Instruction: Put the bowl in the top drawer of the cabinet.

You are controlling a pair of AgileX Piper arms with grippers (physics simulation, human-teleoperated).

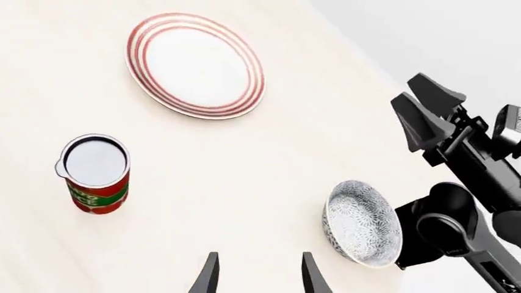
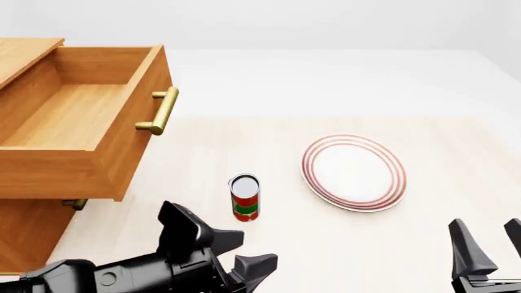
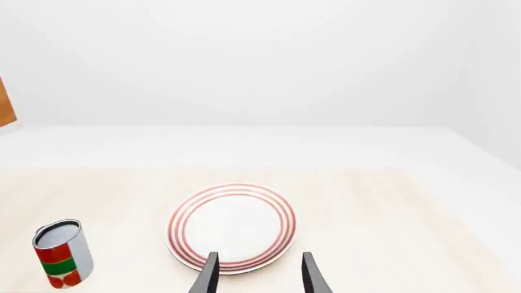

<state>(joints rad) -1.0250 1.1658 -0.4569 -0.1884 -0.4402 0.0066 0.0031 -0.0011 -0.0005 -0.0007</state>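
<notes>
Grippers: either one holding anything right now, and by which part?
Nothing held. Left tool is open over bare table, with the bowl off to its side. Right tool is open too, its fingers well short of the plate.

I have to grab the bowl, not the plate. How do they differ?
The bowl is deep with a grey-blue speckle pattern; the plate is flat, plain white inside red rings. In the left wrist view the plate looks wider. The bowl shows only there, the plate in every view. Both are round.

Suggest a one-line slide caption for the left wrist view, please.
Left tool open above the table, with bowl, can and red-ringed plate ahead.
</notes>
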